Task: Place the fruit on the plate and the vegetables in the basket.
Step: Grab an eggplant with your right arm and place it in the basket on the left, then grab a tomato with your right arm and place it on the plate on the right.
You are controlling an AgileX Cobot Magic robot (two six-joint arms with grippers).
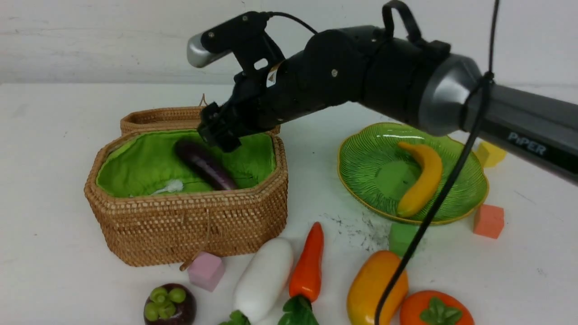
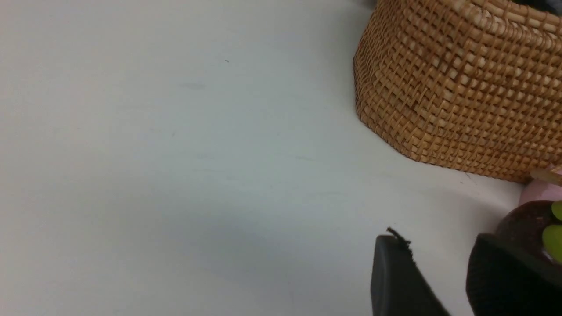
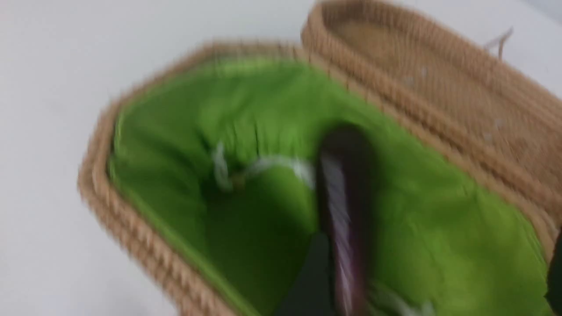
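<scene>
Purple eggplant [image 1: 205, 164] in open basket [image 1: 189, 225], banana [image 1: 422, 178] on green plate [image 1: 365, 158], radish [image 1: 264, 280] beside carrot [image 1: 309, 266]

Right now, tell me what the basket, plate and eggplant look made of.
The basket looks like woven tan wicker, matte, with green cloth lining. The plate seems glass or clear plastic: translucent green, glossy, ribbed, gold rim. The eggplant is probably moulded plastic, given its shiny highlights.
</scene>
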